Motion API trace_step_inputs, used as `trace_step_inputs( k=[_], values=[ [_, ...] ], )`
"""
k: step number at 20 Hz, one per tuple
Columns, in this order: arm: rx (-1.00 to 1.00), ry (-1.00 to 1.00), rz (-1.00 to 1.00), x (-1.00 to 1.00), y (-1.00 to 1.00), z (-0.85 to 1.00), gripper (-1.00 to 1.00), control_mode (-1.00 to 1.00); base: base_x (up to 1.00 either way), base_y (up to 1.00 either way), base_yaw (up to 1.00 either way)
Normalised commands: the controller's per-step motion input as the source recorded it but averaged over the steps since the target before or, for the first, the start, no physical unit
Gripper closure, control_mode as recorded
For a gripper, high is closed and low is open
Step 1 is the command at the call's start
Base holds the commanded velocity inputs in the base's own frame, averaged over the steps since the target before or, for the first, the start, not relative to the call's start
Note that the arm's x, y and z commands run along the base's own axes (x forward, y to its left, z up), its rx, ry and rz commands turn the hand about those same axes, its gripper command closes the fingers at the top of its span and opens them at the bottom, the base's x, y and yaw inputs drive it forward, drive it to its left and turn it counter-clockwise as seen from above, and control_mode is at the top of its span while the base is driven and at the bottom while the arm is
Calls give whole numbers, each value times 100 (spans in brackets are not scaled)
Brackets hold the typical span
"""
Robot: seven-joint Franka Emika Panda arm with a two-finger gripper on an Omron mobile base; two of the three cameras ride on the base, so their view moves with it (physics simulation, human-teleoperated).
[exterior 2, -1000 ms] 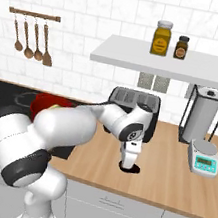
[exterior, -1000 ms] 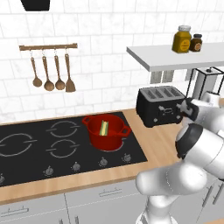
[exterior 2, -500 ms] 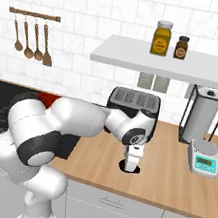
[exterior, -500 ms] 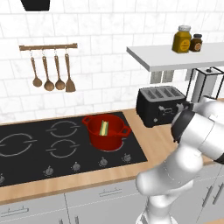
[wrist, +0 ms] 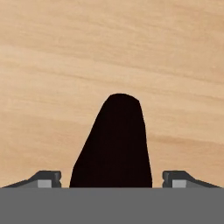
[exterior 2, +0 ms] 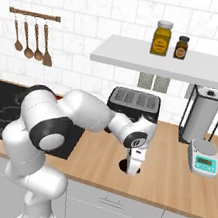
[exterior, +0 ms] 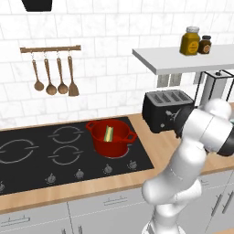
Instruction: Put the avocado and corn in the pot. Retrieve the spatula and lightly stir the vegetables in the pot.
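No readable text, brand, number or sign anywhere. Jars (exterior 2: 162, 38) on shelf (exterior 2: 164, 66) carry labels, lettering too small to read. Scale (exterior 2: 204, 158) right of toaster (exterior 2: 134, 102) has pale display, digits illegible. Hob (exterior: 68, 151) knobs in front of pot (exterior: 111, 137) bear no legible marks.

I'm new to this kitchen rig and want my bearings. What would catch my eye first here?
The red pot on the black hob, with the corn already standing inside it. Then the white arm bent low over the wooden counter in front of the toaster, its gripper open around the dark avocado.
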Motion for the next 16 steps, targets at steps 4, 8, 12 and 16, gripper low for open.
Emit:
trace_step_inputs(
  k=[4, 8, 12, 16],
  values=[
    [0, 4, 0, -10, 0, -46, 100, -100, 0, 0, 0],
    [5, 0, 0, -9, 11, 5, 100, -100, 0, 0, 0],
    [2, -23, 6, -36, 92, 57, 100, -100, 0, 0, 0],
    [0, -51, 13, -30, 100, 49, 100, -100, 0, 0, 0]
  ],
)
